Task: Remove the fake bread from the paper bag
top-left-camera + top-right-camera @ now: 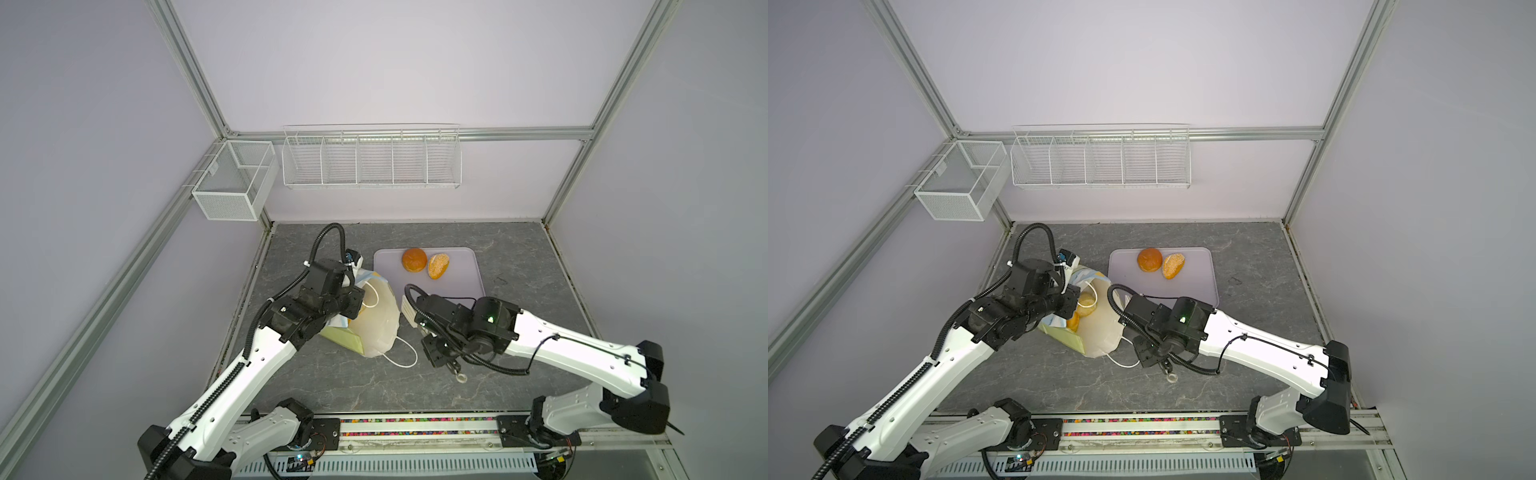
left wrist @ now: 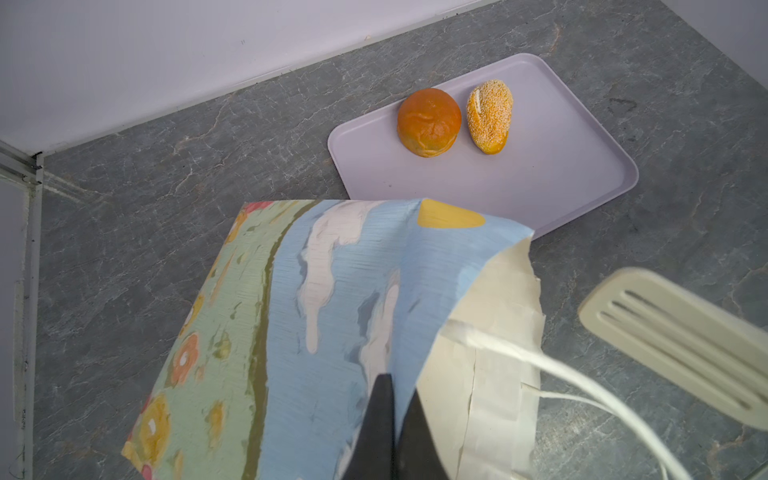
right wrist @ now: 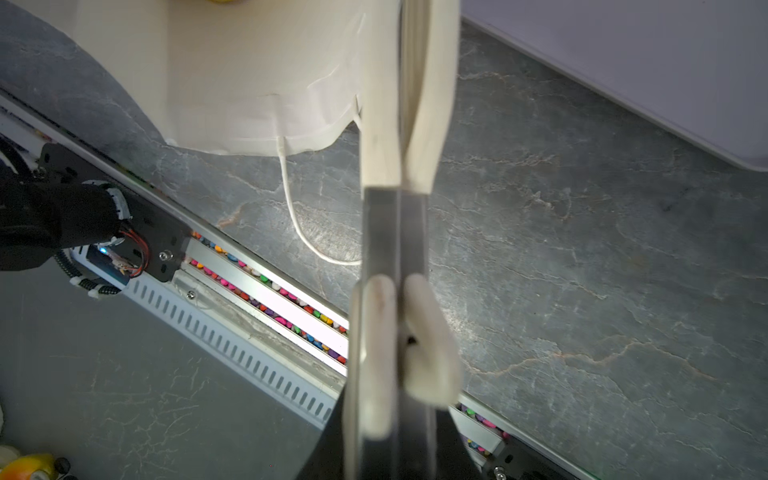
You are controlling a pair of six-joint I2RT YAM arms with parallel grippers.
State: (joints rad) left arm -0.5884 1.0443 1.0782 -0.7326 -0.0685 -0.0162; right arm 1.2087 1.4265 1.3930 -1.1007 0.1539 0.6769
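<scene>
left gripper (image 2: 392,415) pinches the rim of the sky-print paper bag (image 2: 332,311); right gripper (image 3: 399,195) clamps a cream slotted spatula (image 2: 681,349). brown round bun (image 2: 429,121) and seeded roll (image 2: 489,116) sit on the lilac tray (image 2: 561,187). we judge the yellow rolls (image 1: 1086,305) inside need scooping next.

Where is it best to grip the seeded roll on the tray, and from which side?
Across its narrow width, from above: the seeded roll lies flat on the tray, longer than wide. The round bun sits close beside it, so that gap is probably tight.
</scene>
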